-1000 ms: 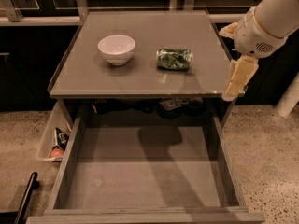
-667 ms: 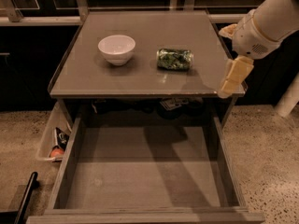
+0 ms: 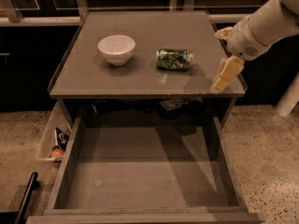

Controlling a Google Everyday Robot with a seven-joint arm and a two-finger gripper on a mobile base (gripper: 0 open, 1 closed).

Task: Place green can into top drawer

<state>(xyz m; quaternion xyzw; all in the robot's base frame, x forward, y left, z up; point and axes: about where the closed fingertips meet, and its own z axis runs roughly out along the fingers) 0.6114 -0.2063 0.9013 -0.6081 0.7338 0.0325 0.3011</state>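
Camera view: green can [image 3: 174, 59] lies on tabletop [image 3: 140, 85]; end effector [image 3: 226, 73] at its 3 o'clock, opening impossible to tell.

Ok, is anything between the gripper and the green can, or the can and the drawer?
Nothing visible. The gripper hangs at the countertop's right edge, bare surface up to the green can; the top drawer below stands open, empty.

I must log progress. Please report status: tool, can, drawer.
Tool at right edge of cabinet top, apart from green can. Green can lying on its side there. Top drawer open below. Nothing between tool and can.
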